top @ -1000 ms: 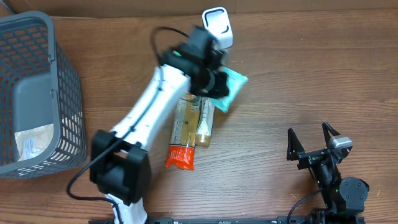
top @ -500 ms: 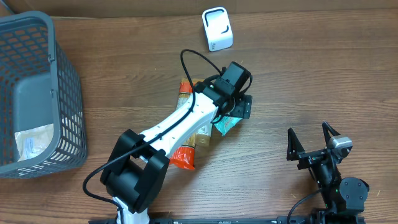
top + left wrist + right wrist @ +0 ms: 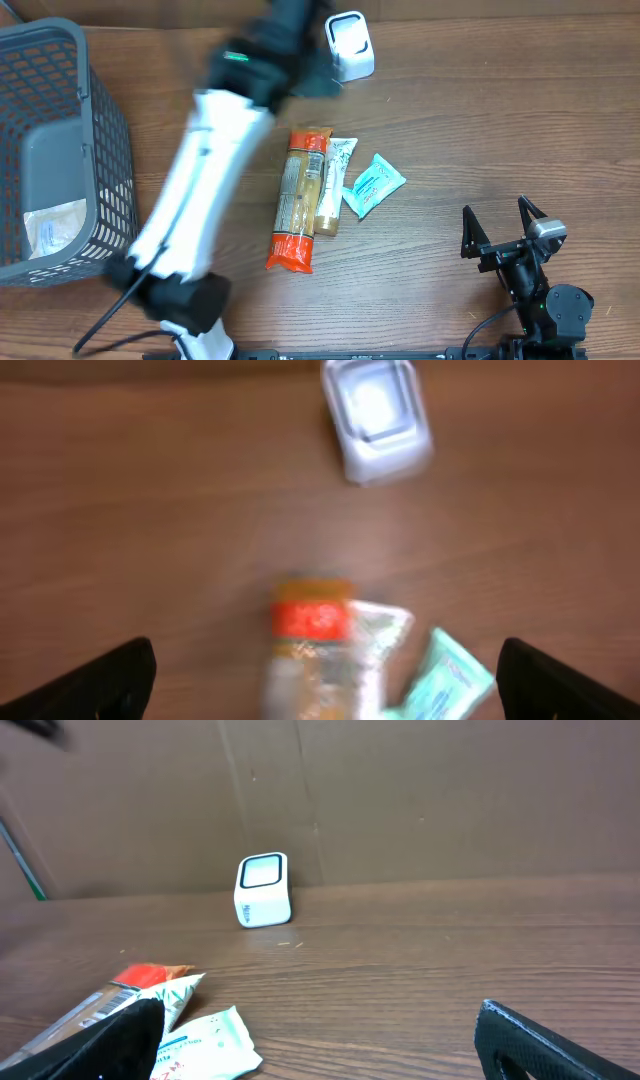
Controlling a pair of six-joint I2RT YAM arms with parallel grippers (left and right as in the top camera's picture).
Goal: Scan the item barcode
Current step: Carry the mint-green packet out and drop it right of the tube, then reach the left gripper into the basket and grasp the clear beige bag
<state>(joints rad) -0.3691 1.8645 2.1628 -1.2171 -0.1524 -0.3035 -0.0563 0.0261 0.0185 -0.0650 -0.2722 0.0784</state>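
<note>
Lying flat, the teal packet (image 3: 373,184) shows white markings.

Grey mesh basket (image 3: 112,170) on wooden table (image 3: 500,120)

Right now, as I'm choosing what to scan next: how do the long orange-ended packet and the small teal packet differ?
The orange-ended packet is far longer than the teal packet. The orange-ended packet lies nearly front-to-back on the table; the teal packet sits diagonally. Both lie flat on the wood, unheld.
</note>
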